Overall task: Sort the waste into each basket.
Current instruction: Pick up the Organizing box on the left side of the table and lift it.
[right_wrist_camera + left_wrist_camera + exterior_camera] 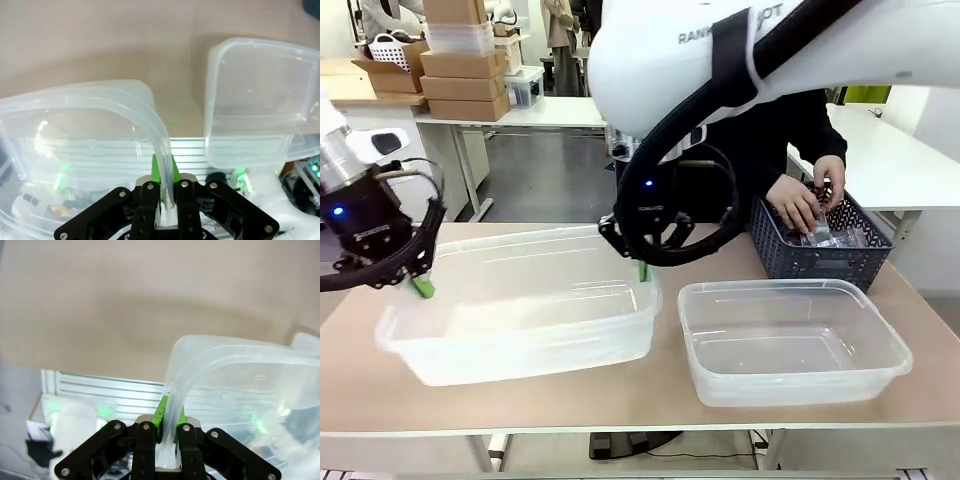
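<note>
Above the table, left tool and right tool clamp the basket.

arms wht | L tool, R tool blk, grn pads | blk cables

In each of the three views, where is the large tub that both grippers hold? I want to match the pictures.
Front view: large tub left of centre, with the left gripper on its left rim and the right gripper on its right rim.
Left wrist view: lower right, its rim rising from the left gripper.
Right wrist view: lower left, its rim rising from the right gripper.
Shared landmark: the beige table.
</note>
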`<control>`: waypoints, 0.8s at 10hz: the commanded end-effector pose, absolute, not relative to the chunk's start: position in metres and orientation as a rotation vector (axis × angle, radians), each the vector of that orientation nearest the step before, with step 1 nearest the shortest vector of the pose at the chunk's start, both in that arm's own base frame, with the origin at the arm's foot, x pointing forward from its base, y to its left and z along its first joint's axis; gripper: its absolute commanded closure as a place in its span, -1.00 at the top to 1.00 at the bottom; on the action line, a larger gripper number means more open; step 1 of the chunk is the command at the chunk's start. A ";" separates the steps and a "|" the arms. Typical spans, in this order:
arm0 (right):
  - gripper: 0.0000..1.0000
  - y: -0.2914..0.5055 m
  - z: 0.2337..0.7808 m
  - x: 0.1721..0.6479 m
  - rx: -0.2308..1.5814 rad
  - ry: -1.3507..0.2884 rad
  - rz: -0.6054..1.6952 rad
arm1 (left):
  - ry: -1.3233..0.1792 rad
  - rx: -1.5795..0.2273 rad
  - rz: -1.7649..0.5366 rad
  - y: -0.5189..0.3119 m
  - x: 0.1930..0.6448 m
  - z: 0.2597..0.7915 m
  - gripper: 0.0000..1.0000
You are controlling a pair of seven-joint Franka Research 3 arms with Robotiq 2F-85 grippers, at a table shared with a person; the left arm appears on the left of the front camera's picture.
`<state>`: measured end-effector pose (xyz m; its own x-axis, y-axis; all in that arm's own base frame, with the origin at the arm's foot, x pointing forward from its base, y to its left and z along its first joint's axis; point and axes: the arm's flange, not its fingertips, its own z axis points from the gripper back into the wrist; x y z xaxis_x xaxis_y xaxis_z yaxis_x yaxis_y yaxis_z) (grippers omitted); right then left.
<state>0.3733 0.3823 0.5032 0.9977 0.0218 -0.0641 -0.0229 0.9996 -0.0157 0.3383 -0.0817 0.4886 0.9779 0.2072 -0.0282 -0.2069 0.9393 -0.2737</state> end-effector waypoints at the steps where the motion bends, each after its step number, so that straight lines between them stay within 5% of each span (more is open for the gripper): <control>1: -0.90 0.342 0.510 0.381 -0.054 0.039 -0.018 | -0.003 -0.398 0.413 -0.140 0.358 0.531 -0.89; 8: -0.90 0.211 0.489 0.371 0.046 0.023 -0.219 | -0.105 -0.185 0.299 -0.283 0.426 0.536 -0.89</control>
<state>0.3823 0.2094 0.4999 0.9807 -0.1954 -0.0037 0.1954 0.9807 0.0026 0.4119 -0.2734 0.5186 0.9732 0.2260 0.0433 -0.2151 0.9602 -0.1784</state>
